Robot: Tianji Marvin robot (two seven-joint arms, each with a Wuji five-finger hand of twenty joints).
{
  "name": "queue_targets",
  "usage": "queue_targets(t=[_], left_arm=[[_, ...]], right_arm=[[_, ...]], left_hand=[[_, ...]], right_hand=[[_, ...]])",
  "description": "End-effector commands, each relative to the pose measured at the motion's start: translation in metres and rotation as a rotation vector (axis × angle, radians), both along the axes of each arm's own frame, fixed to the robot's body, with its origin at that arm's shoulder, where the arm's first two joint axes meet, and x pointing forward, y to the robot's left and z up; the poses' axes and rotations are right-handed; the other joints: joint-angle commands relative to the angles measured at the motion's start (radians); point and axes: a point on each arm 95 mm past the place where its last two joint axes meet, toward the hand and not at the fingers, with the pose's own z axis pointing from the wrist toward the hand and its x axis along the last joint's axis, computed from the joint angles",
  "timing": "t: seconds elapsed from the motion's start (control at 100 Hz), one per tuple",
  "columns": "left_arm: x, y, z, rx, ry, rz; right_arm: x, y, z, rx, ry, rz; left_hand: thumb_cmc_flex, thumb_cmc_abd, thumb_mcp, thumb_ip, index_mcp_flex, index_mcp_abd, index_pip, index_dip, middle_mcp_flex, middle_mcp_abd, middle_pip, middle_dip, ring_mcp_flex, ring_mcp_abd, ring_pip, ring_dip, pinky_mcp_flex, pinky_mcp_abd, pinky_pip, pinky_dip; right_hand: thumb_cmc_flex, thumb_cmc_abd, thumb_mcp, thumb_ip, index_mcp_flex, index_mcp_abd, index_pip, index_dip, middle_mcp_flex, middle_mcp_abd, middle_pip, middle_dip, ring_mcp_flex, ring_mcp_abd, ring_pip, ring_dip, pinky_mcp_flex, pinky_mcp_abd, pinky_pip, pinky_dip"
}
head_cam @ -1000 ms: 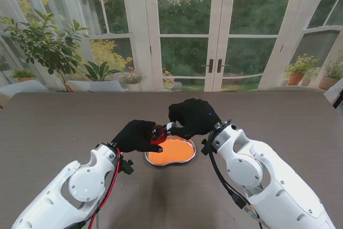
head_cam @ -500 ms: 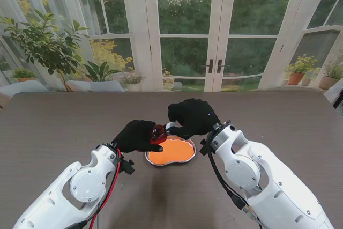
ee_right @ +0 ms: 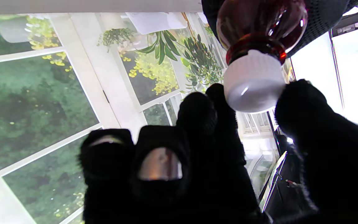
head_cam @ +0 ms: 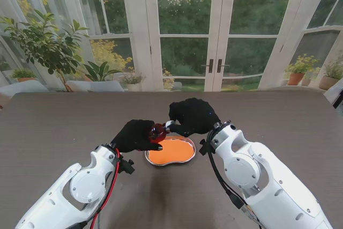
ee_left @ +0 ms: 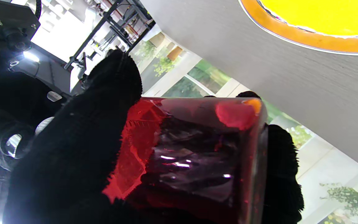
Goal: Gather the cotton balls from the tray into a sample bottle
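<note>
Overall, little differs from a second ago: the right hand (head_cam: 191,116) has shifted only slightly, staying at the bottle's cap, while the left hand (head_cam: 135,135) holds the same place. Left hand: fingers clamped round the body of the dark red sample bottle (head_cam: 157,132), held above the table (head_cam: 53,127) just over the far left rim of the orange tray (head_cam: 170,151). The bottle lies tilted, long axis running left to right and slightly away from me, white cap (ee_right: 253,82) pointing at the right hand. Right hand: thumb and fingers (ee_right: 197,115) stand either side of the cap, close against it; whether they grip it cannot be told. No cotton balls can be made out in the tray.
</note>
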Motion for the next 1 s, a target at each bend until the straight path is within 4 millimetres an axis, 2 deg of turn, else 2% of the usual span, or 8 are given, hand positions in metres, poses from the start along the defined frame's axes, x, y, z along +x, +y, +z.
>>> queue_targets(t=[0.0,0.27,0.44,0.79,0.92,0.99], left_arm=[[-0.0001,-0.001,0.0033,-0.005,-0.002,-0.008],[0.0015,-0.0018,0.0032,-0.002,-0.005,-0.014],[0.0023,-0.0032,0.0027,-0.006,-0.005,-0.015],[0.0047,-0.004,0.0037,-0.014,-0.019,-0.013],[0.0052,-0.004,0.004,-0.017,-0.021,-0.011],[0.0053,-0.0042,0.0039,-0.018,-0.022,-0.011]], right_arm=[[-0.0015,0.0013,-0.0083,-0.011,0.032,0.004],[-0.0019,0.0041,-0.0086,-0.007,0.034,0.014],[-0.0007,0.0045,-0.0096,-0.024,0.044,0.01],[-0.0002,0.0041,-0.0114,-0.067,0.064,0.0],[-0.0008,0.0044,-0.0116,-0.072,0.074,-0.003],[-0.001,0.0045,-0.0118,-0.073,0.082,-0.005]], left_hand=[[0.184,0.275,0.289,0.023,0.154,-0.245,0.137,0.029,0.041,-0.11,-0.007,0.01,0.005,-0.026,0.017,0.003,-0.03,-0.052,0.019,-0.006],[0.178,0.273,0.298,0.021,0.156,-0.24,0.135,0.028,0.047,-0.101,-0.01,0.01,0.006,-0.024,0.015,0.001,-0.033,-0.055,0.02,-0.008],[0.177,0.274,0.302,0.02,0.156,-0.232,0.131,0.025,0.048,-0.094,-0.011,0.008,0.008,-0.02,0.015,0.001,-0.034,-0.052,0.019,-0.008],[0.18,0.274,0.302,0.019,0.156,-0.224,0.127,0.024,0.047,-0.086,-0.01,0.005,0.009,-0.015,0.016,0.001,-0.033,-0.047,0.02,-0.008],[0.182,0.274,0.302,0.019,0.157,-0.219,0.127,0.023,0.047,-0.084,-0.01,0.005,0.01,-0.012,0.016,0.001,-0.034,-0.045,0.02,-0.008],[0.182,0.276,0.301,0.018,0.156,-0.219,0.126,0.023,0.045,-0.083,-0.01,0.004,0.009,-0.011,0.016,0.0,-0.034,-0.043,0.02,-0.007]], right_hand=[[0.046,0.057,0.067,0.046,0.03,-0.063,0.119,0.001,0.013,-0.004,-0.014,-0.007,0.033,-0.017,0.038,0.001,-0.002,0.034,0.06,0.023],[0.042,0.07,0.064,0.053,0.037,-0.054,0.112,0.001,0.016,0.002,-0.011,-0.01,0.034,-0.011,0.042,0.002,-0.001,0.036,0.064,0.024],[0.01,0.097,0.056,0.059,0.075,-0.038,0.093,0.009,0.039,0.014,-0.007,-0.013,0.032,0.001,0.063,0.011,0.008,0.052,0.071,0.026],[-0.063,0.217,0.038,0.119,0.143,-0.016,0.025,0.066,0.071,0.028,-0.011,-0.005,0.031,0.016,0.074,0.016,0.011,0.069,0.077,0.029],[-0.075,0.301,0.013,0.144,0.156,-0.001,-0.002,0.099,0.073,0.032,-0.011,0.001,0.031,0.021,0.074,0.017,0.01,0.072,0.078,0.031],[-0.093,0.37,-0.014,0.194,0.167,0.009,-0.031,0.146,0.072,0.034,-0.011,0.005,0.031,0.025,0.074,0.016,0.003,0.072,0.078,0.034]])
